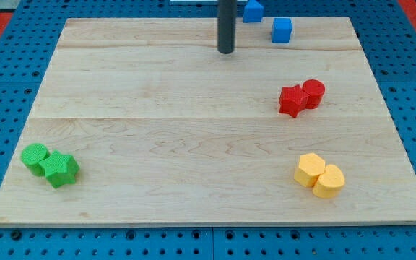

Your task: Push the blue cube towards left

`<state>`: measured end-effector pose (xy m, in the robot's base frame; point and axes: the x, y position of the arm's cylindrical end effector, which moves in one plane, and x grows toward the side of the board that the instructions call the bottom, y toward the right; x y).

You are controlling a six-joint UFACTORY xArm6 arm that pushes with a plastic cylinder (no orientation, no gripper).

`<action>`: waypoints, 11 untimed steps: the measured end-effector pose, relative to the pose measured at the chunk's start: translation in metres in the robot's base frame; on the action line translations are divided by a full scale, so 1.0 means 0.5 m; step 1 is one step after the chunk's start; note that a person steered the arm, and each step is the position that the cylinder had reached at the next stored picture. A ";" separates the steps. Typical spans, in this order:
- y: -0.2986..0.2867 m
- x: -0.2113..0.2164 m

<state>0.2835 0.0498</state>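
Note:
The blue cube [282, 30] sits near the view's top edge of the wooden board [157, 130], right of centre. A second blue block [253, 10] of unclear shape lies up and to the left of it, at the board's top edge. My tip [226, 51] is the lower end of the dark rod. It stands to the left of the blue cube and a little lower in the view, with a clear gap between them. It touches no block.
A red star block [292, 100] touches a red cylinder [313, 92] at the right. Two yellow blocks [319, 175] sit together at lower right. A green cylinder [35, 157] and a green star block [61, 170] sit at lower left. Blue pegboard surrounds the board.

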 end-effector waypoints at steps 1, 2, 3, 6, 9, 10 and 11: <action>0.141 -0.004; 0.195 -0.010; 0.253 -0.080; 0.130 -0.115; -0.058 0.008; -0.083 -0.010; -0.157 -0.022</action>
